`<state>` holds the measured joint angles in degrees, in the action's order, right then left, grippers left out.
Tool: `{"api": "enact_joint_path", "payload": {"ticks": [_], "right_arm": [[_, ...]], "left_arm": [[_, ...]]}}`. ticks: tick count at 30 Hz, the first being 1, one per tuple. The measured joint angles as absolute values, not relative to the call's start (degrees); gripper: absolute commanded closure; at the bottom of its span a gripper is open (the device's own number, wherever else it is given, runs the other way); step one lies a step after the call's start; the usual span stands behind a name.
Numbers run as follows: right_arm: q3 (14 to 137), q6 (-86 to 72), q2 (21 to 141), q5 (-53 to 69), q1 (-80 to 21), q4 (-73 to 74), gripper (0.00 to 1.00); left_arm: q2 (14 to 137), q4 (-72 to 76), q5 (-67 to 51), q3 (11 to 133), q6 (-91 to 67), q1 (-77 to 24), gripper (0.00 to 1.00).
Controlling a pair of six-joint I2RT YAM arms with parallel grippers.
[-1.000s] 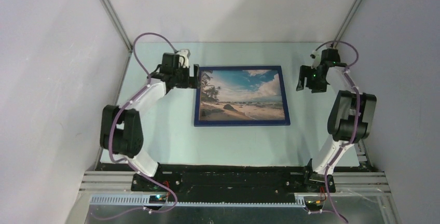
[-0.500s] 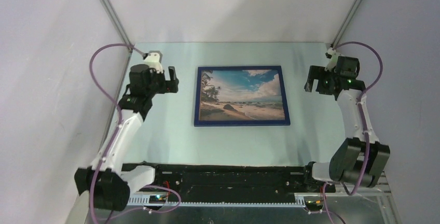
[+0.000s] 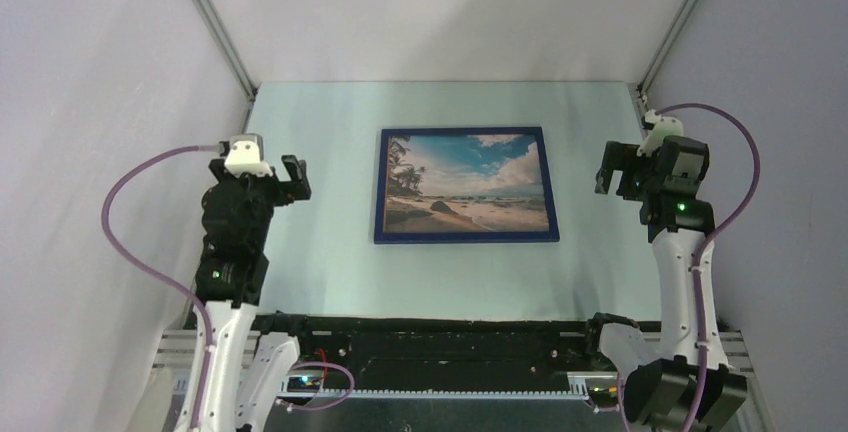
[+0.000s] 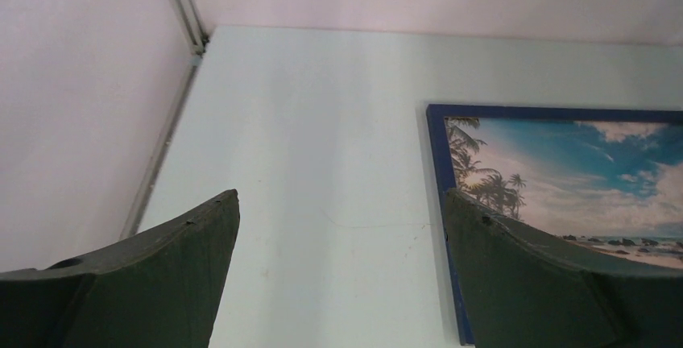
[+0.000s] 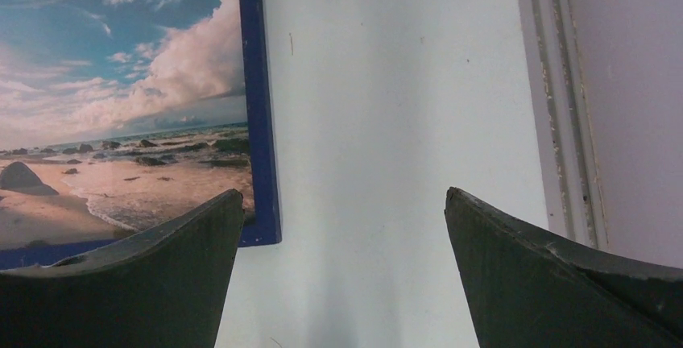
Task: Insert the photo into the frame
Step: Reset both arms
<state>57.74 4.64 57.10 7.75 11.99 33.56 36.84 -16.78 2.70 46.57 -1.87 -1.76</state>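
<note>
Left gripper (image 3: 292, 176) and right gripper (image 3: 610, 168), jaws apart and empty, flank the thin dark-blue rectangular frame (image 3: 379, 202) holding the beach photo (image 3: 465, 184); the right gripper is nearer.

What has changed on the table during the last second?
The left gripper left the frame's left edge and moved outward, nearer to the robot; the right gripper drew slightly away from its right side. Both have open fingers and hold nothing. The frame, with the photo in it, stayed in place.
</note>
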Motion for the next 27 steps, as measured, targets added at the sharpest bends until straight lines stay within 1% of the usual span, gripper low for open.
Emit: {"api": "enact_joint_path", "payload": {"ticks": [9, 17, 20, 27], "right_arm": [[50.87, 6.48, 45.84, 6.48, 11.99, 34.44, 0.0], [43.46, 6.48, 32.86, 5.87, 12.91, 34.13, 0.0], [42.81, 5.98, 30.74, 7.6, 13.65, 34.04, 0.01], [42.48, 5.72, 29.91, 11.2, 13.85, 34.02, 0.01]], "left_arm": [[27.88, -16.91, 6.33, 42.39, -1.48, -1.63, 0.0], [27.22, -16.84, 7.42, 41.43, -3.14, -1.56, 0.0], [27.31, -16.78, 7.4, 40.14, -4.64, -1.54, 0.0], [27.31, -15.49, 7.77, 36.84, -6.24, -1.52, 0.0]]}}
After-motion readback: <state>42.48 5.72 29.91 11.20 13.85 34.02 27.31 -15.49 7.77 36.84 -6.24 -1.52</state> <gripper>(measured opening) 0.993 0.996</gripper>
